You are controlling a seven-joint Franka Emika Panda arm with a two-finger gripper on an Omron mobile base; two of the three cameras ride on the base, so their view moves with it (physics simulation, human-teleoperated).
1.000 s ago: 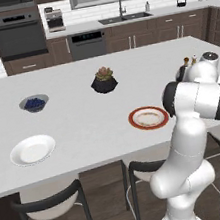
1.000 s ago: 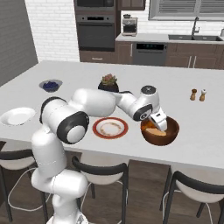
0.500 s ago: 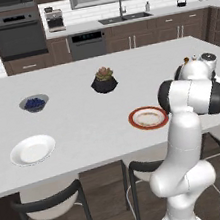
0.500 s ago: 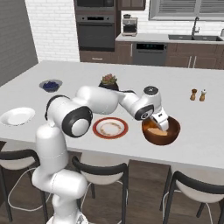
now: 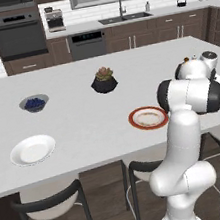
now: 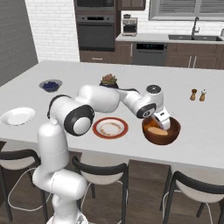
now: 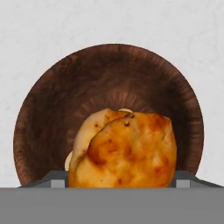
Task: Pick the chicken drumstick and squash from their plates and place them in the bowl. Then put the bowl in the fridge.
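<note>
My gripper (image 6: 160, 122) reaches down into the dark brown wooden bowl (image 6: 174, 131) on the island's near right side. In the hand view the orange-brown chicken drumstick (image 7: 127, 148) spans the whole gap between the fingertips, with the gripper (image 7: 119, 181) shut on it just above the bowl (image 7: 52, 100). A pale sliver (image 7: 125, 110) peeks out from behind it; I cannot tell whether that is the squash. The red-rimmed plate (image 6: 110, 128) (image 5: 148, 118) lies left of the bowl and the white plate (image 6: 17, 116) (image 5: 33, 149) at the far left; both carry nothing. The fridge is out of view.
A small grey blueberry bowl (image 6: 51, 85) (image 5: 34, 103) and a black plant pot (image 6: 108, 80) (image 5: 104, 81) stand farther back on the island. Salt and pepper shakers (image 6: 197, 95) stand behind the bowl to the right. Stools (image 6: 99, 173) line the near counter edge.
The gripper has stayed at the bowl with the drumstick between its jaws. The arm's elbow has shifted only slightly.
</note>
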